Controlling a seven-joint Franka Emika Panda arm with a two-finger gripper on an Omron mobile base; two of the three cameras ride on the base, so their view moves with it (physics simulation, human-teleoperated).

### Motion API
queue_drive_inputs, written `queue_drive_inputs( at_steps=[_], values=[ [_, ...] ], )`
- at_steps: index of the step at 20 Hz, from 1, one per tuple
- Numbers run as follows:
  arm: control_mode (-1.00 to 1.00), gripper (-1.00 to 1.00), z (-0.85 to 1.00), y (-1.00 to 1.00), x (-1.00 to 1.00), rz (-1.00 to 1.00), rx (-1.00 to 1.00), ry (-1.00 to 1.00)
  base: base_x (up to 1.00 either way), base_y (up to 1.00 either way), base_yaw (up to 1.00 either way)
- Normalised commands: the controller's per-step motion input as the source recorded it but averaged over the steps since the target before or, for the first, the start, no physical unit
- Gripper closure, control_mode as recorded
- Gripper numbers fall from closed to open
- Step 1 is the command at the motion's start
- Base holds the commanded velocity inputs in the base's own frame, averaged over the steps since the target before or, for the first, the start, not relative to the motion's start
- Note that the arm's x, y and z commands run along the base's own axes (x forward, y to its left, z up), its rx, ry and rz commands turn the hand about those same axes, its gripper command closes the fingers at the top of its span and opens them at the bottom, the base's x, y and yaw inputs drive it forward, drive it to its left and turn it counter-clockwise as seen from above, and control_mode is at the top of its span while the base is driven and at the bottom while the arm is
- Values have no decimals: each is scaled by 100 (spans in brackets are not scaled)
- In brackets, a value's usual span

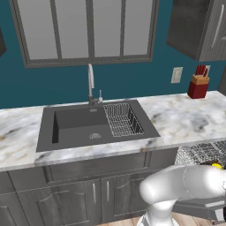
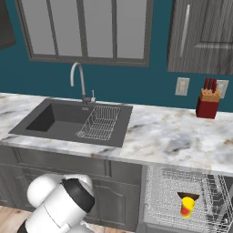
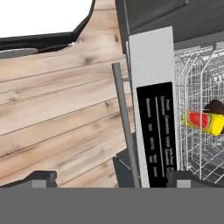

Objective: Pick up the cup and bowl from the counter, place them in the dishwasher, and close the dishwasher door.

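The yellow cup with its red band stands in the dishwasher's silver wire rack, and the dark brown bowl sits right behind it. The hand view shows the cup and bowl inside the rack too. The dishwasher door is folded down and open, with its black control strip and silver bar handle close in front of my gripper. The gripper is open and holds nothing, its fingertips spread wide on either side of the door's edge.
The marble counter holds a dark sink with a wire basket and a faucet. A red knife block stands at the back right. Wooden floor lies beside the door. Grey cabinets run under the sink.
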Motion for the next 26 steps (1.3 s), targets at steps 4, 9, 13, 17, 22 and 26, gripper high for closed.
queue_drive_inputs(
  at_steps=[4, 9, 13, 17, 22, 26],
  values=[
    [-100, -100, -16, -97, -80, 43, 32, -36, 0, 0, 0],
    [-100, -100, -29, -100, -81, 44, 29, -35, 0, 0, 0],
    [-100, -100, -36, -100, -73, 44, 27, -36, 0, 0, 0],
    [-100, -100, -41, -100, -58, 45, 28, -38, 0, 0, 0],
    [-100, -100, -33, -100, -43, 45, 30, -38, 0, 0, 0],
    [-100, -100, -38, -100, -28, 45, 29, -36, 0, 0, 0]
  ],
)
